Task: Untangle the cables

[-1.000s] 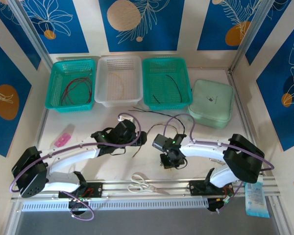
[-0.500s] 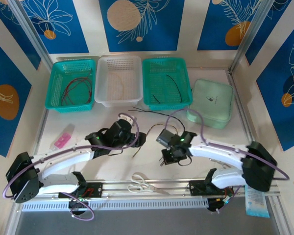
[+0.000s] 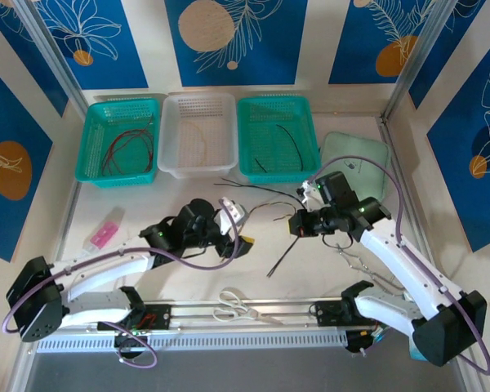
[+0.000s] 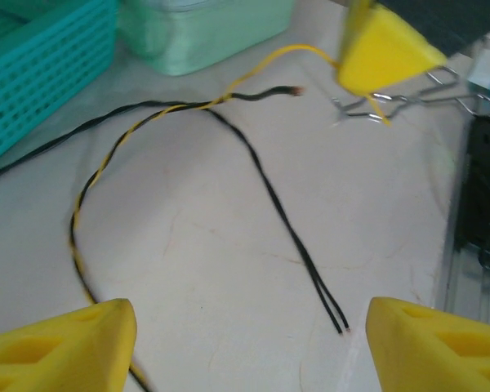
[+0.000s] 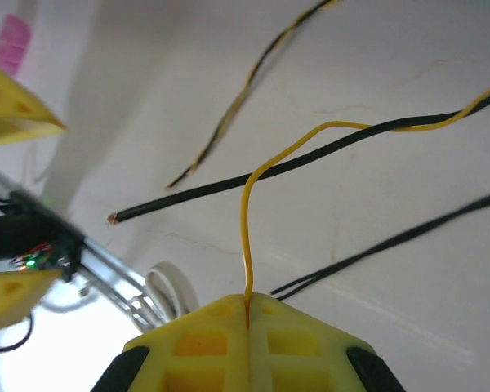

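Observation:
A tangle of cables (image 3: pixel 261 214) lies on the table between my two grippers: a yellow wire twisted round a black one (image 4: pixel 106 163), plus a black pair (image 4: pixel 310 269) running toward the near edge. My right gripper (image 5: pixel 247 306) is shut on the free end of the yellow wire (image 5: pixel 247 237), held well above the table (image 3: pixel 300 224). A thick black cable (image 5: pixel 269 171) passes under that wire. My left gripper (image 4: pixel 249 347) stands open over bare table (image 3: pixel 241 237), and the black pair's tips lie just inside its right finger (image 4: pixel 441 343).
At the back stand a teal basket (image 3: pixel 83 155) with red and black wires (image 3: pixel 126 149), a white basket (image 3: pixel 167 139) with a tan wire, and a teal basket (image 3: pixel 312 139) with a black wire. A mint box (image 3: pixel 355 159) sits right, scissors (image 3: pixel 237 306) near, a pink item (image 3: pixel 104 233) left.
My right gripper closed on the yellow wire, and its arm rose and moved away, lifting the wire. My left gripper slid slightly right, its jaws narrowing a little.

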Controlling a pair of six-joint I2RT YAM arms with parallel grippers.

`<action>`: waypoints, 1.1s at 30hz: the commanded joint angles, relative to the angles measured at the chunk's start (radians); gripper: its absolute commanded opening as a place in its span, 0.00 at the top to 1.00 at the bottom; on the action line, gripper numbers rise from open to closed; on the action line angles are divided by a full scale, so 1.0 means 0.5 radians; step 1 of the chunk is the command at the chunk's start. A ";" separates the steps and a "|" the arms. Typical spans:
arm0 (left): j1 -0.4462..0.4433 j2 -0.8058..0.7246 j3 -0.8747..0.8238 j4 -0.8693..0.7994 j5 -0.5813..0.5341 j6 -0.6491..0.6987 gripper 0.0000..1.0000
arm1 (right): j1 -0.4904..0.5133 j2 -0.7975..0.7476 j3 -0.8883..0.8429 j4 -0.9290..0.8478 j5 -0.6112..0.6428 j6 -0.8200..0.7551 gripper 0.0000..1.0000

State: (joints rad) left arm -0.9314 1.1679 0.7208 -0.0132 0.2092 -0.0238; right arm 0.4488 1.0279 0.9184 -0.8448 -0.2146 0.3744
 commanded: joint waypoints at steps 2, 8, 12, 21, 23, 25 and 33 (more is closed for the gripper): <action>0.046 0.110 0.251 -0.039 0.273 0.348 0.29 | -0.024 0.034 0.117 -0.126 -0.319 -0.166 1.00; 0.156 0.162 0.452 -0.084 0.493 0.400 0.31 | -0.067 0.075 0.222 -0.146 -0.395 -0.152 1.00; 0.239 0.221 0.669 -0.245 0.696 0.439 0.34 | 0.016 0.118 0.293 -0.234 -0.180 -0.291 1.00; 0.447 0.307 0.978 -0.631 1.032 0.952 0.35 | 0.107 0.159 0.512 -0.276 0.034 -0.813 1.00; 0.489 0.356 1.059 -0.734 1.082 1.045 0.36 | 0.112 0.154 0.550 -0.260 0.056 -0.944 1.00; 0.510 0.420 1.141 -0.840 1.099 1.148 0.38 | 0.122 0.146 0.576 -0.226 0.050 -1.079 1.00; 0.543 0.530 1.310 -0.903 1.252 1.237 0.47 | 0.188 0.132 0.610 -0.190 0.216 -1.621 1.00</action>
State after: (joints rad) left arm -0.6731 1.4174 1.3144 -0.4217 0.7475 0.5430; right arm 0.5316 1.1091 1.1950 -0.9463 -0.1410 -0.2810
